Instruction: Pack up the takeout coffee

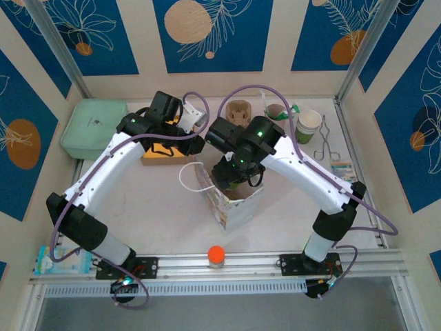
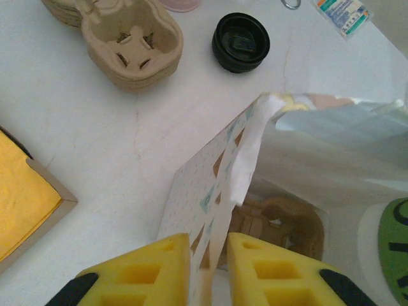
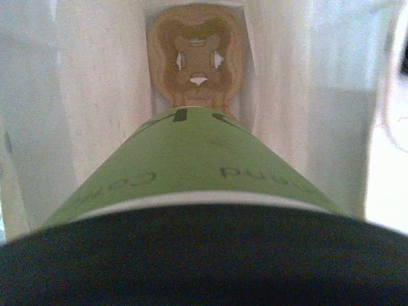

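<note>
- Olive-green takeout coffee [image 3: 191,166]: black lid nearest the R wrist cam, cup body pointing down inside paper bag [image 1: 238,207], pale bag walls on both sides.
- Brown pulp cup carrier [image 3: 197,54] lies on bag floor, straight below cup base. Can't tell if cup touches it.
- R gripper [image 1: 233,178] is sunk in bag mouth, top view. Claw is clamped on the cup.
- L gripper [image 2: 209,268] at bag's left rim: yellow foam pads [image 2: 150,271] stand one each side of the patterned bag wall, nearly together, thin gap visible. Can't tell if pads actually press the paper.
- Bag upright, mid table [image 1: 158,207], mouth open.
- Beyond bag, L wrist view: stack of spare carriers [image 2: 131,44]; black round lid [image 2: 241,42] near its right, not touching.
- Yellow-filled box [image 2: 19,204] left of bag, apart from it.
- Back right, top view: white-rimmed green cup [image 1: 308,125], metal tongs [image 1: 324,143] just beside it.
- Mint-green tub [image 1: 93,127] at back-left corner.
- Orange knob [image 1: 216,254] on front rail.
</note>
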Available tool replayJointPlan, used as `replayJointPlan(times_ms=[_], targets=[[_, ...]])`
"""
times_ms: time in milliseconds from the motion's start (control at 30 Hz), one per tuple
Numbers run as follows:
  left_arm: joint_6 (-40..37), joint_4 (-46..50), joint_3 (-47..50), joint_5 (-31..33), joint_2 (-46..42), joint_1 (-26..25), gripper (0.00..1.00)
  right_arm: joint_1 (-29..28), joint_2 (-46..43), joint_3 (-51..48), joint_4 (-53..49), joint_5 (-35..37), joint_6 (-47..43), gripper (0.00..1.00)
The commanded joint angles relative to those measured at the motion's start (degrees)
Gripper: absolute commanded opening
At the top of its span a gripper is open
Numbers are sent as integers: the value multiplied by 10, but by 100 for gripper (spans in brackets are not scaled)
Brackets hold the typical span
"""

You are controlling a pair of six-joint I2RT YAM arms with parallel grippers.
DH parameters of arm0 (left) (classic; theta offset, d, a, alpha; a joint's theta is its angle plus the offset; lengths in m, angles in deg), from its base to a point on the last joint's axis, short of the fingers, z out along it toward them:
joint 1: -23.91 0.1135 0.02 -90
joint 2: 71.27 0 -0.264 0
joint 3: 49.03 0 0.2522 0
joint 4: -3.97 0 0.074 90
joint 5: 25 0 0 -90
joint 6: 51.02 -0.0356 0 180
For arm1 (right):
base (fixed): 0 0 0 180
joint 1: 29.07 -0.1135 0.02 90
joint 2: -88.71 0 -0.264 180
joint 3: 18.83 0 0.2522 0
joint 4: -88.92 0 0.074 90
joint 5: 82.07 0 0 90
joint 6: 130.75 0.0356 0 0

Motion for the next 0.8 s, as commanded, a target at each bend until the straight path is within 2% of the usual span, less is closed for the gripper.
replayJointPlan(times_ms=[0,300,600,767], targets=[[4,-7,3,-18,-2,5,21,-5,-21,-15,-8,-23,4,44],[6,-3,1,-14,-2,5,18,-14,-5,-29,27,-55,-3,44],[4,0,4,-5,-9,5,15,-5,16,-16,-15,9,19,43],[6,-3,9,-4,-12,4,14,-20,27,-13,-11,-1,18,43]])
